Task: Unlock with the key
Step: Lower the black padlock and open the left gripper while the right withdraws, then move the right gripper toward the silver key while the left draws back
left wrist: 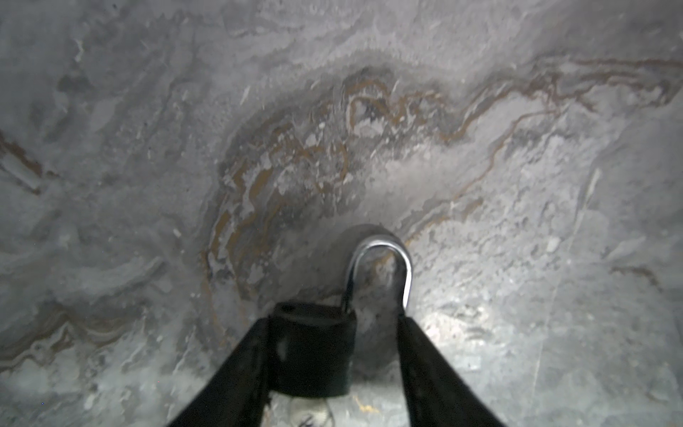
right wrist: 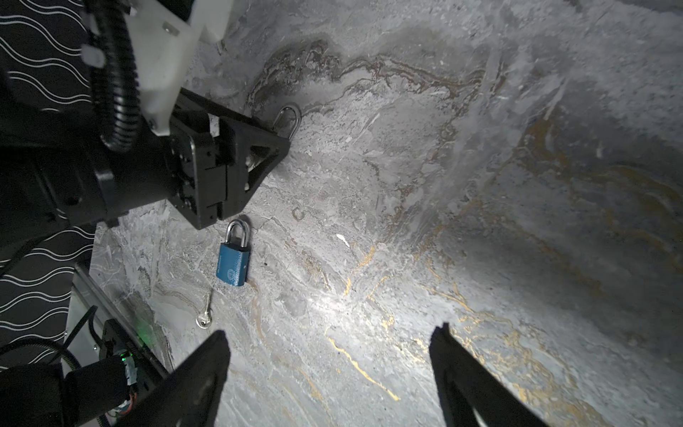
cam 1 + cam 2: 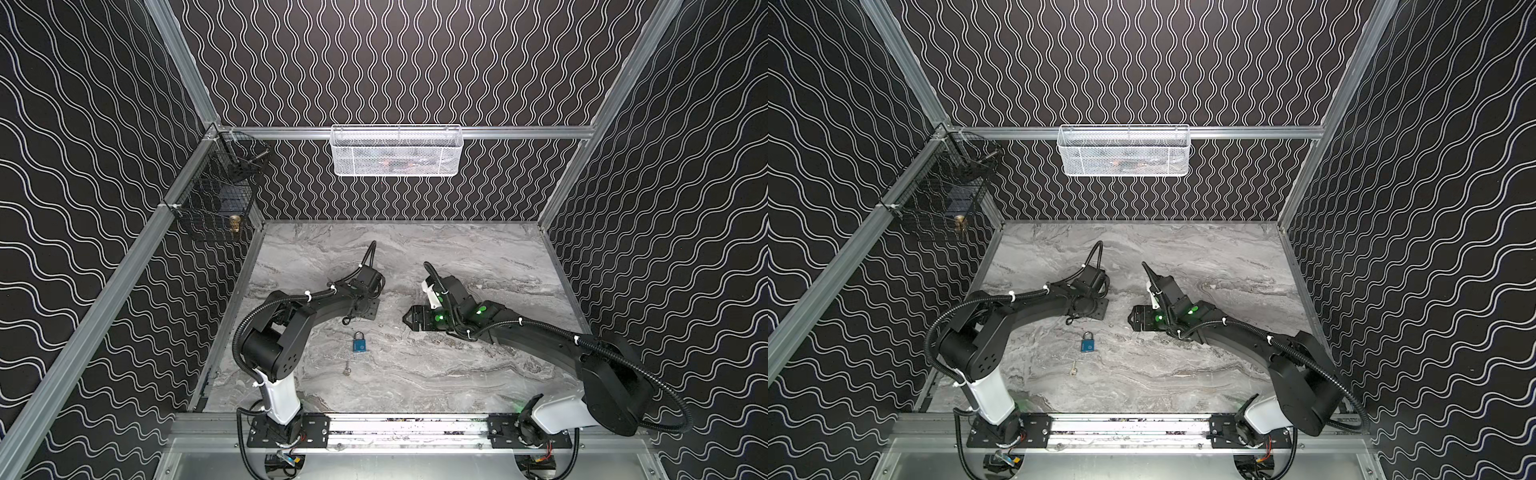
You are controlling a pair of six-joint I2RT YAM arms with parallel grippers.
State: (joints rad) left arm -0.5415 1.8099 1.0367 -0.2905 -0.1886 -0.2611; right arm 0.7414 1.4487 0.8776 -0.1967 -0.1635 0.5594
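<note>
Step in hand: by my reading you are at the lock-handling stage. The key (image 2: 204, 314) is lying loose on the marble table (image 3: 478, 257), in neither gripper and in no keyhole.
Left gripper (image 1: 334, 319): its fingers are straddling a dark padlock (image 1: 310, 351), with the silver shackle (image 1: 380, 243) pointing out past the tips. One finger is touching the body and a gap is showing at the other, so you cannot tell whether it is gripping.
Right gripper (image 2: 332, 344): it is hovering with jaws spread wide, carrying nothing.
Blue padlock (image 2: 233, 264): it is lying flat just beside the left gripper, toward the arm bases, apart from the right gripper's tips.
Key position: it is resting just past the blue padlock, farther from both grippers.
Next move: the free right gripper is probably needing to pinch the thin, flat key by its bow. That is calling for a low, precise approach, then lining the blade up with a keyhole.
Writing: a round emblem and a line of small print are showing on the blue padlock, too small to read. No brand is legible.
</note>
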